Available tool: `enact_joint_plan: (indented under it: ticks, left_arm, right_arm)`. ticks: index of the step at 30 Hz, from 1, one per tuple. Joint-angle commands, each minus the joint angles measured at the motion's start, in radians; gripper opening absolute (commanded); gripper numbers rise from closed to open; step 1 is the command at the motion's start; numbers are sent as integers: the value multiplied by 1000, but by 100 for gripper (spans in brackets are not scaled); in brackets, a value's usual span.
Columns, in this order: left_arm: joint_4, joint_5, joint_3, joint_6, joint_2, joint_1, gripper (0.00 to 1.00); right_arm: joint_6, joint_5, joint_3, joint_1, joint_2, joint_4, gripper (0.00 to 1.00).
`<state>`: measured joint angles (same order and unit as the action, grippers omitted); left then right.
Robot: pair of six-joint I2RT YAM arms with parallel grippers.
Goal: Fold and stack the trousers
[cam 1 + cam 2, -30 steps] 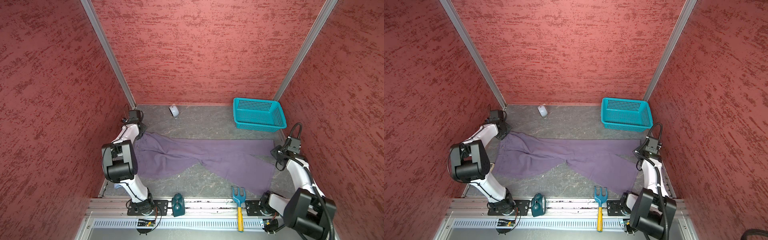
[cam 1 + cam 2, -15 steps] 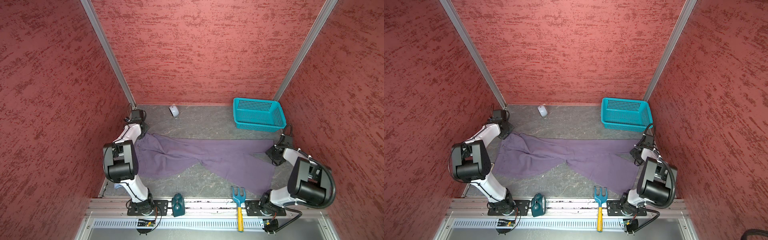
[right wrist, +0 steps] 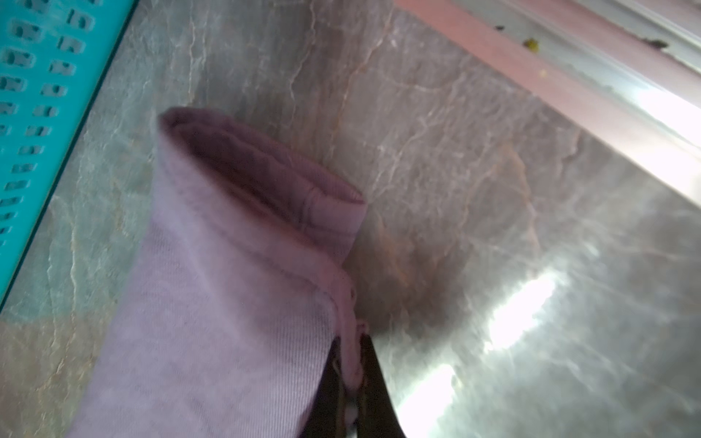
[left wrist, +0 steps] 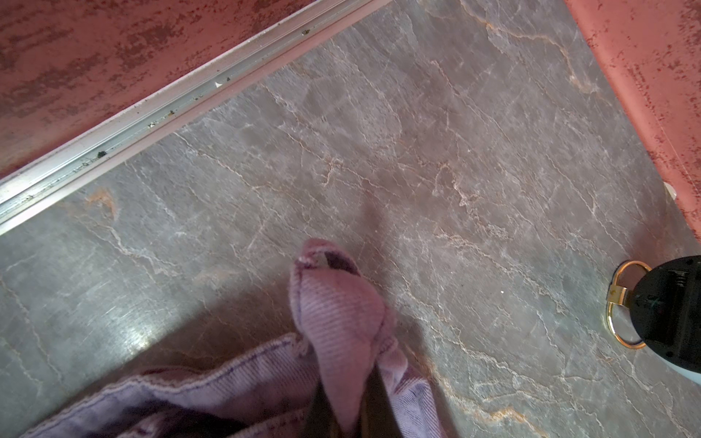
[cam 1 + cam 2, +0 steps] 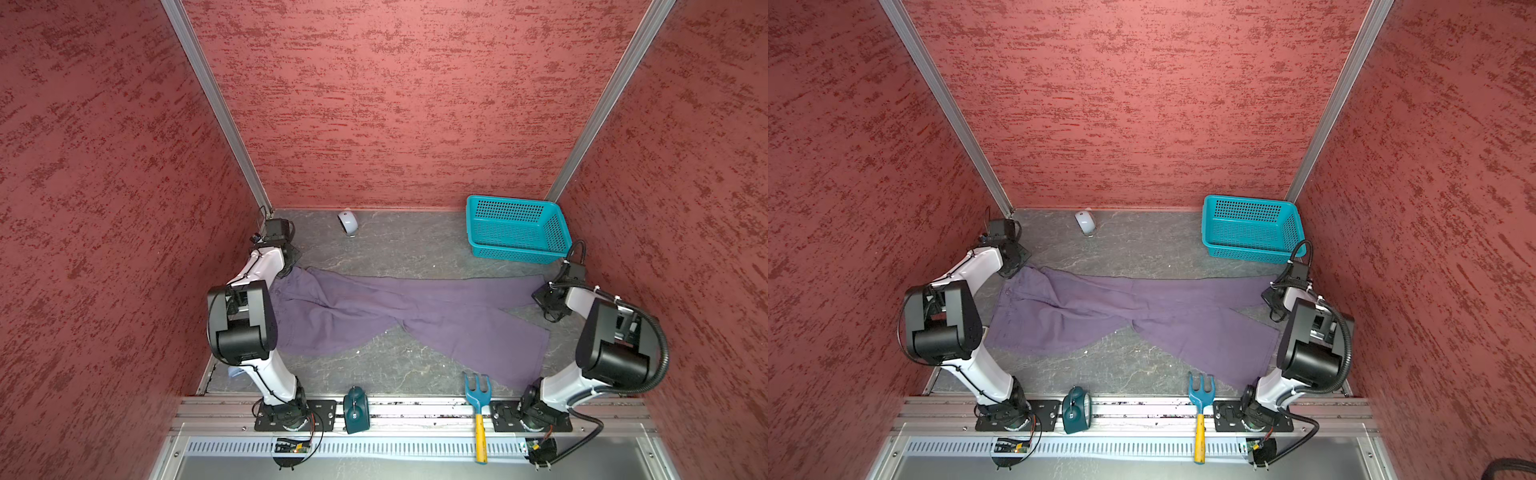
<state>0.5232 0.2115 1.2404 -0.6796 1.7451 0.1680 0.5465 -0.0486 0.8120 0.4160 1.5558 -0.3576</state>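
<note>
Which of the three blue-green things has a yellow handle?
The little garden fork lying across the front rail. The basket and the small clock have no yellow handle.

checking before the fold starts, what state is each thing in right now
trousers, unfolded, spread on the table, legs splayed
left claw, shut on the trousers' waist corner
right claw, shut on the far leg's hem
teal basket, upright, empty
garden fork, lying down, tines toward the trousers
</note>
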Motion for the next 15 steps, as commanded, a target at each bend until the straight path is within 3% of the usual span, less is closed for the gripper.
enact_joint_plan:
  ticks: [1, 7, 15]
  left_arm:
    - [-2, 8, -2, 1, -16, -1, 0]
    - [-3, -1, -35, -16, -68, 36, 0]
    - [-33, -92, -91, -43, -170, 176, 0]
  right_arm:
    - [-14, 58, 71, 6, -157, -111, 0]
    - [-11, 142, 177, 35, -448, -311, 0]
    - [28, 241, 368, 51, -710, -534, 0]
